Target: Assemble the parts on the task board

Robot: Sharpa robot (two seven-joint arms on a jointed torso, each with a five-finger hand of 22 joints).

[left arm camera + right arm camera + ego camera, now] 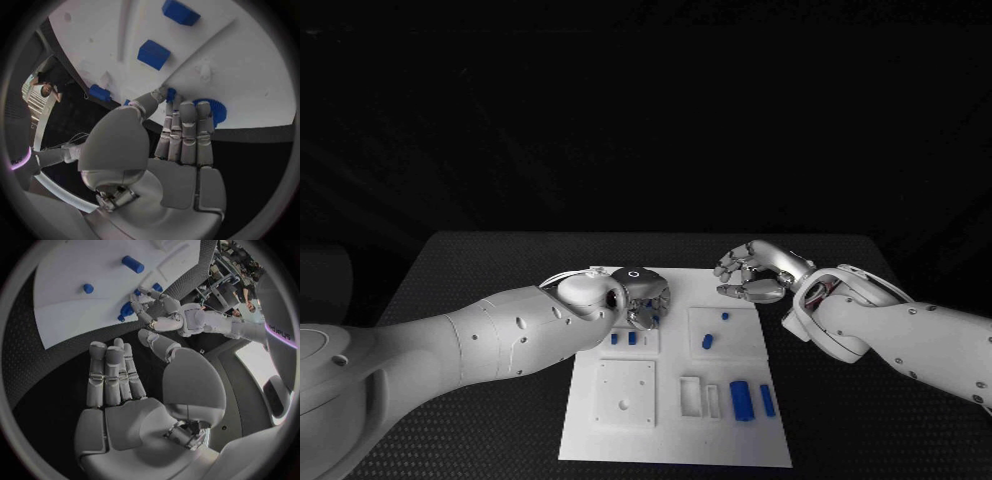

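1. Task board [625, 440] lies mid worktop [473, 270]; blue parts [741, 398] sit on it.
2. Left hand [640, 293] at the board's far edge, fingertips [170, 96] beside a small blue part [170, 93].
3. Right hand [759, 272] just off the board's far right corner, fingers apart, holding nothing.

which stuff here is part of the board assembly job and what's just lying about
Job: task board; blue parts lying on it; left hand, fingers at the board's far edge by a round blue part; right hand, empty.
Lying about: black table only.
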